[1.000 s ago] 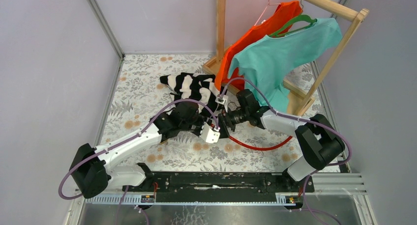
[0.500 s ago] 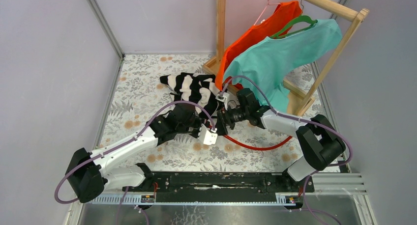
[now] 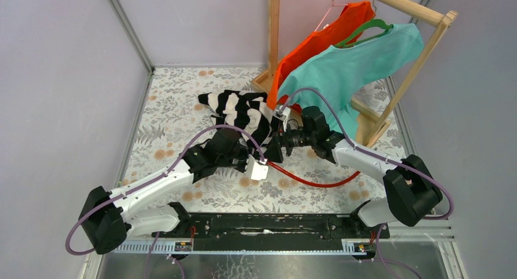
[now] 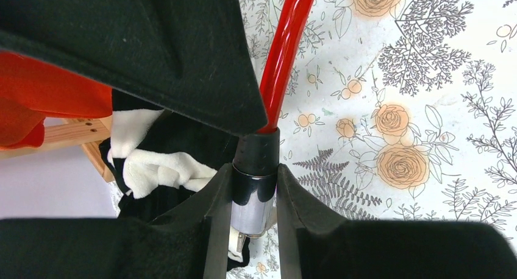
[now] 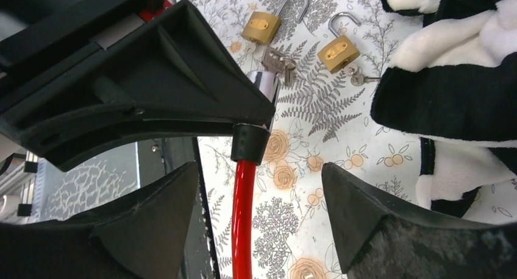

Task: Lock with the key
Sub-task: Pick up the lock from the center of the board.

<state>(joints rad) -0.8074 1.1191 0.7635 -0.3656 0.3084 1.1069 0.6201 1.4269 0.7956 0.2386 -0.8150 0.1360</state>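
A red cable lock [image 3: 317, 183] lies curved on the floral tablecloth. My left gripper [image 4: 255, 175] is shut on its black-and-chrome end [image 4: 253, 197], which it holds just above the cloth. It also shows in the top view [image 3: 259, 158]. My right gripper [image 5: 259, 169] is open and empty, its fingers standing either side of the red cable [image 5: 244, 230] without touching it. It faces the left gripper [image 5: 152, 84] closely. A bunch of keys [image 5: 277, 61] lies by the chrome end [image 5: 263, 84]. I cannot tell if a key is in the lock.
Two brass padlocks [image 5: 262, 26] [image 5: 338, 47] with open shackles lie on the cloth, a small key [image 5: 356, 78] beside the second. A black-and-white striped garment [image 3: 235, 108] lies behind the grippers. A wooden rack [image 3: 420, 60] with an orange and a teal shirt [image 3: 347, 72] stands at the back right.
The right arm's elbow has swung to the right and its gripper has shifted slightly right. The left arm has drawn back a little, still holding the lock end.
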